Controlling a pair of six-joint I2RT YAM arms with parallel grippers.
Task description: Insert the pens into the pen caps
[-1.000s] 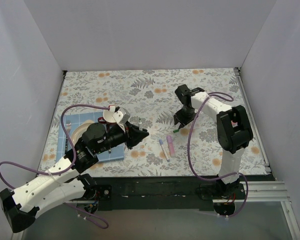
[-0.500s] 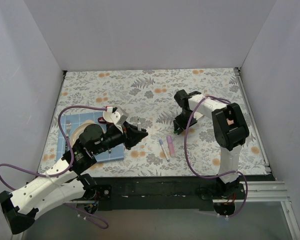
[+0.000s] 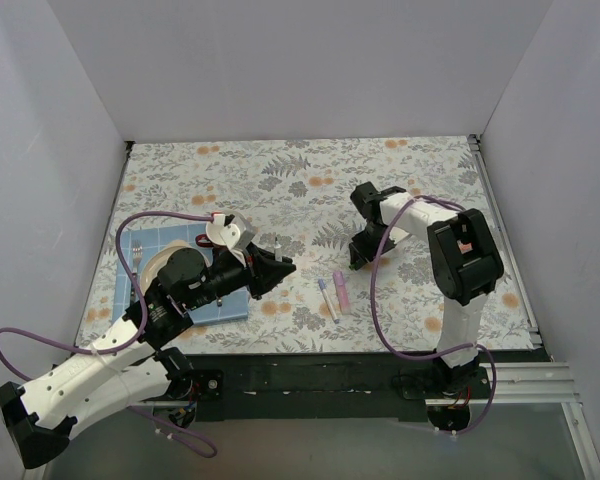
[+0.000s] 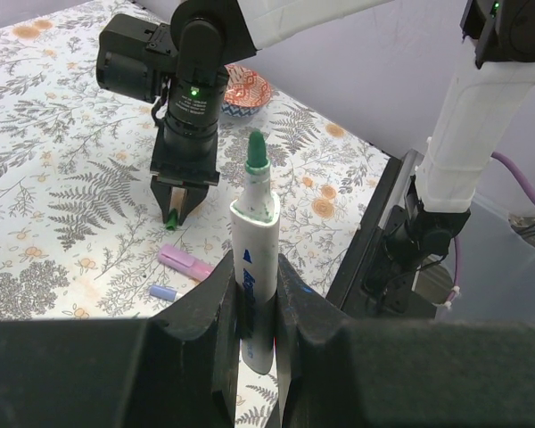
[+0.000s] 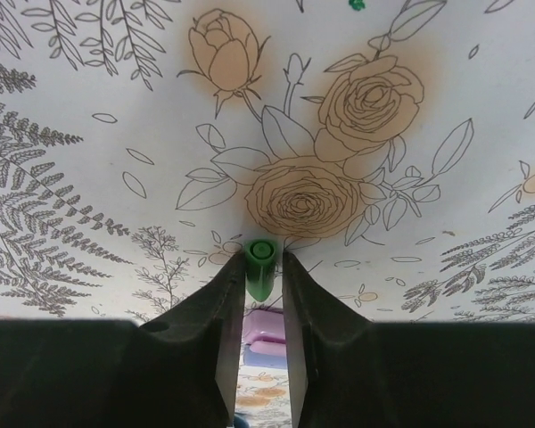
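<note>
Right wrist view: the right jaws are closing on a green pen cap (image 5: 259,259), one finger on each side. Its round end and tapering side show, and I cannot tell whether it touches the flowered surface (image 5: 116,107). Lower down, in the gap between the fingers, a sliver of the pink pen (image 5: 266,341) is visible; the rest is hidden.

In the left wrist view the left jaws clamp a white pen with a green tip (image 4: 252,223). The tip is bare and points up, and the barrel's lower end is buried between the fingers. Beyond it the pink pen lies on the surface. Only the lilac end of a second white pen (image 4: 163,292) shows, its barrel hidden behind a finger. A red-patterned bowl (image 4: 254,92) peeks out from behind the right arm.

From the top the two loose pens lie side by side between the arms. The left arm partly covers a blue mat (image 3: 225,308) with a fork (image 3: 137,262) on it.
</note>
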